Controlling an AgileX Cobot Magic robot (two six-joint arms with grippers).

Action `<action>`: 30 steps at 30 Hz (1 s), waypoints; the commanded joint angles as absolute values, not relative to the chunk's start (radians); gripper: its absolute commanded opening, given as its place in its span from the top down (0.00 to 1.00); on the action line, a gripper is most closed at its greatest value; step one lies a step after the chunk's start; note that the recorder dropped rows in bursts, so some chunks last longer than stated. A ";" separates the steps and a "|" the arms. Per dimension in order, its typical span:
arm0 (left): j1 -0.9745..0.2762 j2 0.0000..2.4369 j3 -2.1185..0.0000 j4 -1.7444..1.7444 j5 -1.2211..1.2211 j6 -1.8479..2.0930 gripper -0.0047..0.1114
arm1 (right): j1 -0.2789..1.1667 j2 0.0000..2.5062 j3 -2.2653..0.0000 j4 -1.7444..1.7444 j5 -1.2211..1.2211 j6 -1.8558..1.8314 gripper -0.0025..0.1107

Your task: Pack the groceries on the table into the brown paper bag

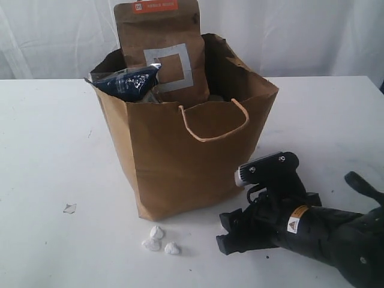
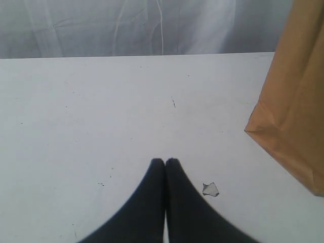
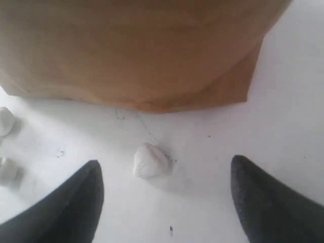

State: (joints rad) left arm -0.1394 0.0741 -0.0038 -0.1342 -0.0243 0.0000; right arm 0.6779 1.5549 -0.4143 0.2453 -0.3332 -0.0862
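Right end effector (image 3: 167, 166) stands open and empty, low over the table (image 1: 54, 150). The brown paper bag (image 1: 180, 156) rises directly ahead of it, and a small white grocery item lies ahead, between its fingers. Left end effector (image 2: 165, 162) is closed on nothing, with the bag off to one side. Brown pouch (image 1: 162, 48) and noodle packet (image 1: 129, 81) protrude from the bag. Recommendation: move forward to the small white item and close on it, to pack it in the bag. Table is white, lightly specked; a pale curtain (image 1: 54, 36) hangs beyond.
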 commanded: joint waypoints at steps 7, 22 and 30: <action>-0.137 0.069 0.000 -0.133 -0.023 0.000 0.96 | 0.680 1.646 -0.492 0.205 -0.307 -0.083 0.40; -0.137 0.069 0.000 -0.133 -0.023 0.000 0.96 | 0.680 1.757 -0.550 0.205 -0.236 -0.083 0.59; -0.137 0.069 0.000 -0.133 -0.023 0.000 0.96 | 0.680 1.753 -0.548 0.212 -0.198 0.023 0.98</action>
